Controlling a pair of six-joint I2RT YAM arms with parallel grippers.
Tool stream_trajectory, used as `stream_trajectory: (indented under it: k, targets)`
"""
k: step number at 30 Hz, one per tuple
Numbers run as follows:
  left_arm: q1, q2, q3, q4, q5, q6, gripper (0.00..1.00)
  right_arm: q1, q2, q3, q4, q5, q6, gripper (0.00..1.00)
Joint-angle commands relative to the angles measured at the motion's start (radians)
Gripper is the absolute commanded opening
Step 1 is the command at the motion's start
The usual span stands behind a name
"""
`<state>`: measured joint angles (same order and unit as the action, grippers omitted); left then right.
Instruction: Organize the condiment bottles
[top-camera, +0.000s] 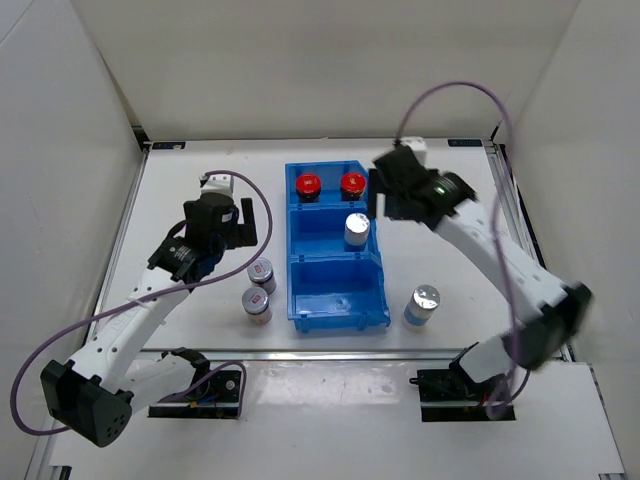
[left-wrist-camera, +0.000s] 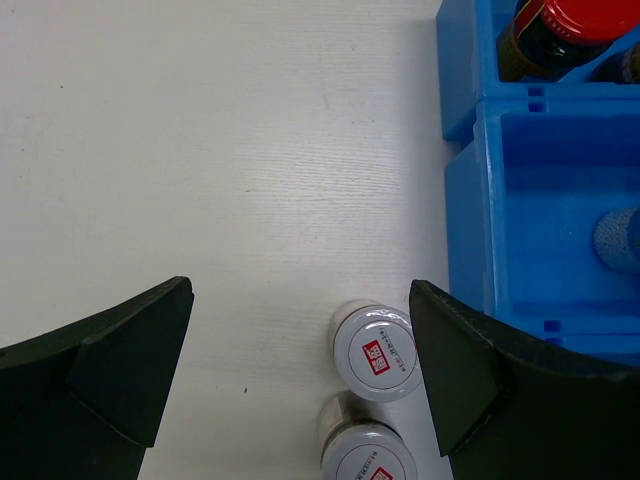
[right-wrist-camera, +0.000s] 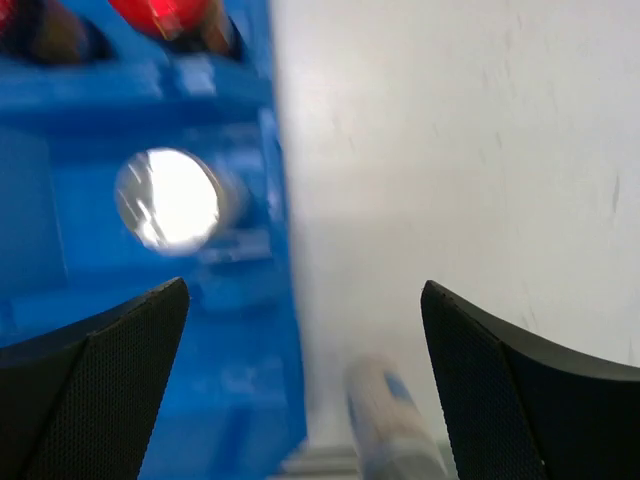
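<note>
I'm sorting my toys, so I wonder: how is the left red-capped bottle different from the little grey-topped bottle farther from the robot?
The red-capped bottle has a plain red cap; the grey-topped bottle has a pale top with a red mark. The red-capped bottle stands in the far compartment of the bin; the grey-topped bottle stands on the table, left of it. Both are round and upright.
</note>
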<state>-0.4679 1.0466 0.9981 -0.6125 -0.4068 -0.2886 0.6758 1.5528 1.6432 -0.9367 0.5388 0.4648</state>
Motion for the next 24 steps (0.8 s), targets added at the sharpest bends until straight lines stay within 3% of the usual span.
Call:
stream_trajectory:
  k: [1, 7, 16, 19, 20, 24]
  targets:
    - [0.002, -0.046, 0.020, 0.014, -0.004, 0.006, 1.00, -0.007, -0.249, -0.202, -0.159, -0.024, 0.122, 1.00]
    - [0.002, -0.046, 0.020, 0.014, 0.005, 0.006, 1.00, -0.016, -0.567, -0.565, -0.171, -0.195, 0.313, 1.00]
    - [0.002, -0.046, 0.020, 0.014, 0.005, 0.006, 1.00, -0.016, -0.542, -0.710, -0.238, -0.272, 0.475, 1.00]
    - [0.002, -0.068, 0.020, 0.014, 0.014, 0.006, 1.00, -0.016, -0.519, -0.735, -0.238, -0.272, 0.491, 0.89]
    - [0.002, -0.068, 0.020, 0.014, 0.014, 0.006, 1.00, -0.016, -0.519, -0.735, -0.238, -0.272, 0.505, 0.78]
    - [0.002, -0.079, 0.020, 0.014, 0.014, 0.006, 1.00, -0.016, -0.554, -0.732, -0.250, -0.251, 0.514, 0.51]
